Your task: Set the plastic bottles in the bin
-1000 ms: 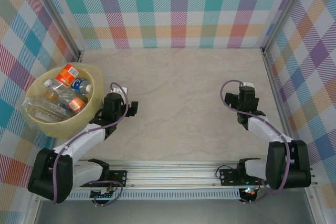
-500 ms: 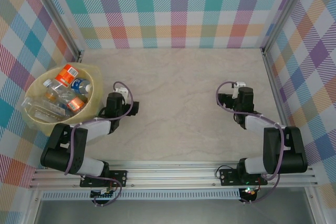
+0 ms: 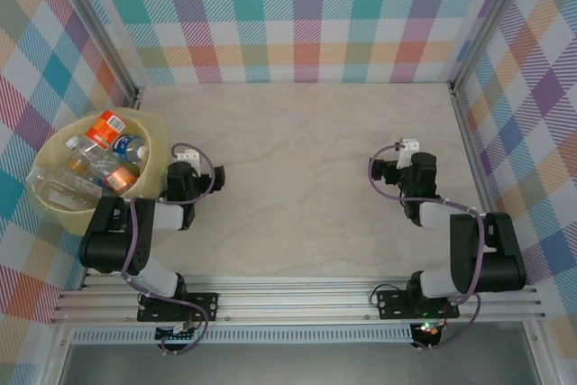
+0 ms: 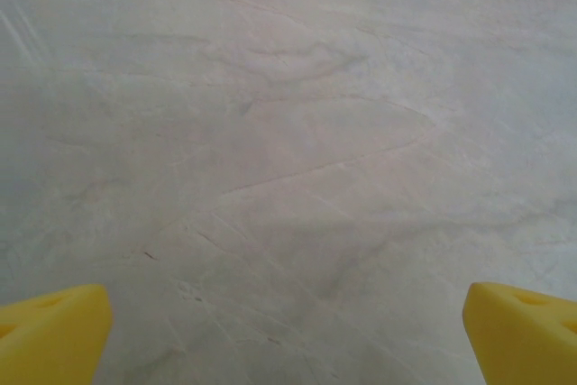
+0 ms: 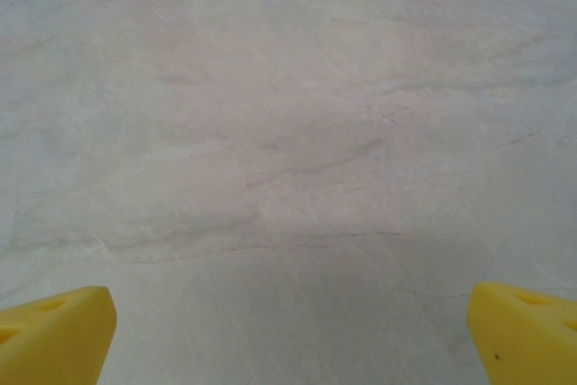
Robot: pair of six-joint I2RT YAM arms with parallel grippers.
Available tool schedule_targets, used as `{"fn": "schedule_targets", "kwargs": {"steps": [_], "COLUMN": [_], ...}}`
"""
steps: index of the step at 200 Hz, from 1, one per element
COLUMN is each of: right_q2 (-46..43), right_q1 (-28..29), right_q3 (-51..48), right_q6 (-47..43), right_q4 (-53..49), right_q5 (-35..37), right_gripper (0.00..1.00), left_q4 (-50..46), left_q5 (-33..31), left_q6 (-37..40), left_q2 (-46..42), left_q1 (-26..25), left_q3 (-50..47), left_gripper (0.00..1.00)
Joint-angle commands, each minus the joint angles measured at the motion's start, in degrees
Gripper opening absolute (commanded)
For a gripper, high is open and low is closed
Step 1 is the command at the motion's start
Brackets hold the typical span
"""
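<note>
Between the left jaws, spread wide, nothing is held, and the pale surface (image 4: 288, 151) shows through the gap. The right jaws gape just as wide over the same marble, also holding nothing. Just left of the left jaws sits the bin (image 3: 158, 146) with the plastic bottles (image 3: 108, 126) heaped inside, so the job looks done. The risk, I judge, is that closeness: a careless swing of the left arm could clip the rim and tip bottles out. Beyond both jaws stands the checked wall (image 3: 306, 15).
</note>
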Motion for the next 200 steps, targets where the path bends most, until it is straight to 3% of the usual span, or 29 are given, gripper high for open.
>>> {"fn": "schedule_targets", "kwargs": {"steps": [1, 24, 44, 71, 200], "right_q2": [3.30, 6.77, 6.33, 6.68, 6.70], "right_q1": [-0.89, -1.24, -1.54, -1.80, -1.99], "right_q3": [-2.68, -6.76, -7.55, -0.93, -1.65], "right_q6": [-1.20, -0.66, -0.75, 1.14, 1.01], "right_q4": [10.74, 21.65, 22.69, 9.94, 11.52], "right_q5": [-2.09, -1.99, -3.16, 0.76, 0.49], "right_gripper": [1.00, 1.00, 1.00, 1.00, 1.00], "left_q4": [3.41, 3.46, 3.47, 3.43, 3.32], "left_q5": [-3.52, -3.51, -3.44, -3.47, -3.69], "left_q6": [-1.30, -1.29, -1.23, -1.24, -1.21], "left_q2": [-0.01, -0.04, -0.02, -0.04, -0.07], "left_q1": [-0.23, -0.25, -0.23, -0.22, -0.33], "left_q3": [-0.06, -0.15, -0.19, -0.14, -0.02], "left_gripper": [1.00, 1.00, 1.00, 1.00, 1.00]}}
